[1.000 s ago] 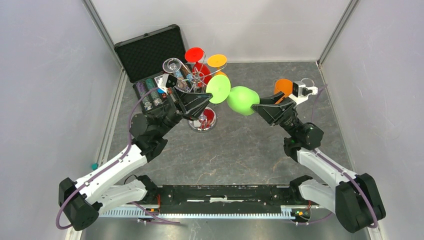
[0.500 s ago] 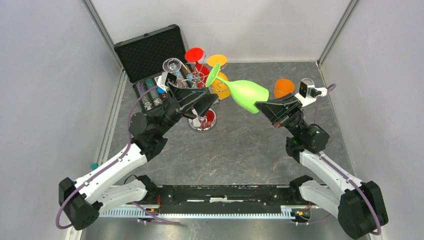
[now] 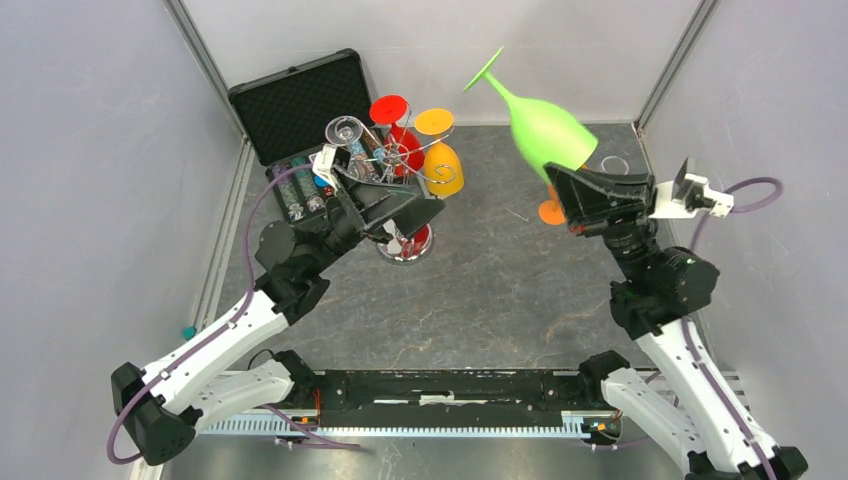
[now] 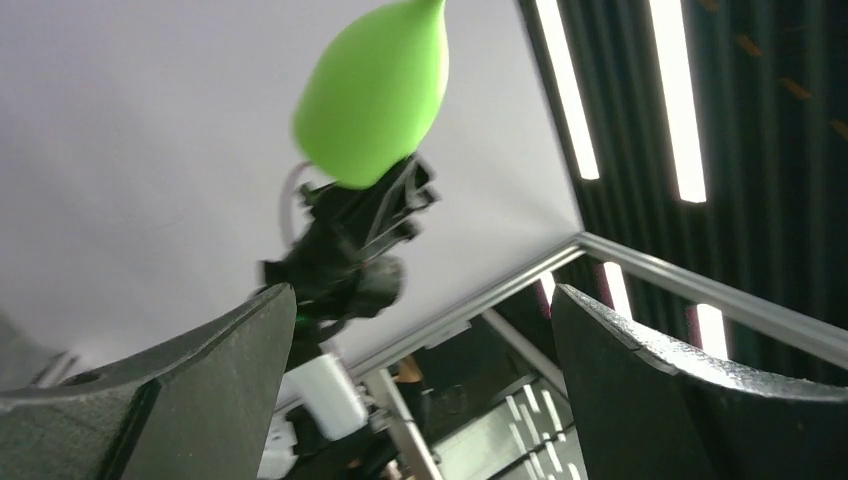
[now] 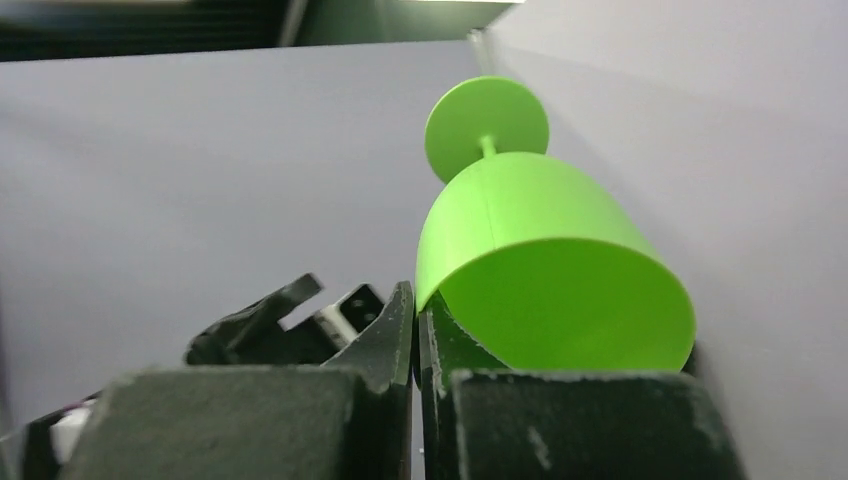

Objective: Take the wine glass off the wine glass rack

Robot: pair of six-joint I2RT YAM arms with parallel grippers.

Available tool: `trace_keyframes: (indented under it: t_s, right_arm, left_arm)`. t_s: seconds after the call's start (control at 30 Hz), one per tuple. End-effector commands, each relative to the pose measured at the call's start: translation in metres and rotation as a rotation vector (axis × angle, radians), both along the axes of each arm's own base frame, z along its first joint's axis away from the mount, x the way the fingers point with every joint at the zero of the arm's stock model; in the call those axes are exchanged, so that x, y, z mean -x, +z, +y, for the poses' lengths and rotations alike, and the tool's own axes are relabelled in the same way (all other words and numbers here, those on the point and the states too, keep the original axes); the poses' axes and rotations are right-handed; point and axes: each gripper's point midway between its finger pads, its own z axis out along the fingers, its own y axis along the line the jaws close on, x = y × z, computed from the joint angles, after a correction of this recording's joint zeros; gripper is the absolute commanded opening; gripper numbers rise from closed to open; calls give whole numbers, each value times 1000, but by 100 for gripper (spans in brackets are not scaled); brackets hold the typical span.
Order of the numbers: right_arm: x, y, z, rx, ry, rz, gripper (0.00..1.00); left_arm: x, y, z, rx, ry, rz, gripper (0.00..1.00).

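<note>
1. Now, far left, the black case (image 3: 290,105) of chips is seen lying open by the back corner, and no part is played by it.
2. The left gripper (image 3: 425,207) is held close by the wine glass rack (image 3: 400,157), its jaws spread wide with nothing between them, as is shown plainly in the left wrist view.
3. On the rack, a red glass (image 3: 390,110), a yellow glass (image 3: 442,168) and a clear glass (image 3: 345,130) are seen hanging.
4. The green wine glass (image 3: 545,125) is found well apart from the rack, held high to the right, its foot tilted up toward the back wall.
5. Its rim is pinched by the right gripper (image 3: 565,180), the fingers closed to a narrow slit on one side of the bowl wall.
6. So thin a hold is judged easily upset: the wrist should be turned slowly, the squeeze held firm, and the glass lowered upright onto the table (image 3: 480,290), away from the orange glass (image 3: 550,212)
</note>
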Motion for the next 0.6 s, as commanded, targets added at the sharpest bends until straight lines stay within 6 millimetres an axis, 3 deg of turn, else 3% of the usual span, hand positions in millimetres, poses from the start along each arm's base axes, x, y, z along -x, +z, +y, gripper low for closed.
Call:
trace_keyframes:
  t_s: [0.0,0.13,0.2,0.4,0.57]
  right_arm:
    - [-73,-35,-31,229,-445,248,0]
    - [-112,-82,-65,336,-687,489,0]
    - [-123,-107,-71,420,-742,569,0]
    - [-147,-161,-48,712,-680,637,0]
    - [-157,-223,-35,882,-604,724,0]
  left_arm:
    - [-2,-15,-9,-228,103,-188,100]
    - [-16,-25,1,-457,263,-275,100]
    - [-23,-25,11,-537,348,-313,100]
    - [-39,-44,45,-751,544,-353,100]
    - [-51,-58,84,-878,722,-315,100]
